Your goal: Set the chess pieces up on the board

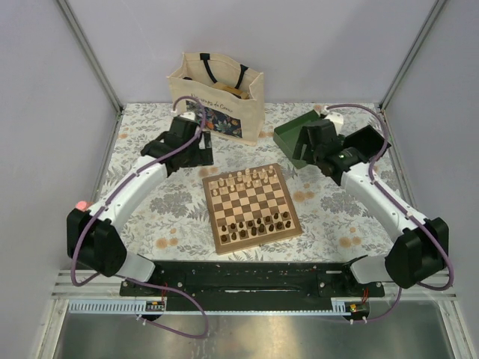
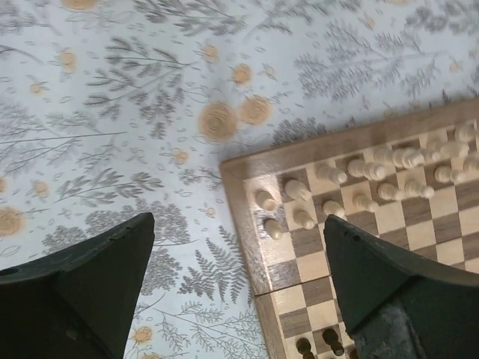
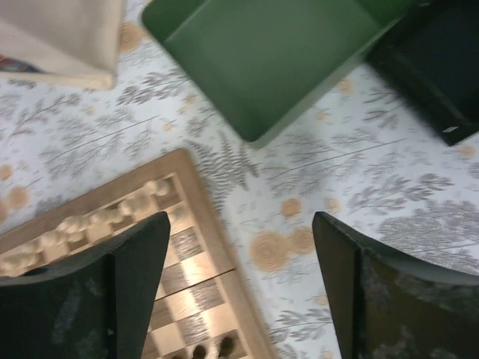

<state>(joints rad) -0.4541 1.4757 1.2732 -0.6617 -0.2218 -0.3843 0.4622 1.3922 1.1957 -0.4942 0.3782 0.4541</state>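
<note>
The chessboard [image 1: 252,207] lies mid-table. Pale cream pieces [image 1: 247,179] stand in its far rows and dark brown pieces [image 1: 258,224] in its near rows. My left gripper [image 1: 196,153] hovers open and empty off the board's far left corner. In the left wrist view the board [image 2: 247,217] and pale pieces [image 2: 367,176] lie between and right of my open fingers [image 2: 112,269]. My right gripper [image 1: 318,153] hovers open and empty off the board's far right corner. Its view shows the board's edge [image 3: 202,202], blurred pale pieces [image 3: 112,213] and two dark pieces [image 3: 213,348].
A cream tote bag [image 1: 217,93] stands at the back, behind the board. An open green box [image 1: 296,138] lies at the back right, seen large in the right wrist view [image 3: 277,52], with a black part [image 3: 441,75] beside it. The tablecloth is floral.
</note>
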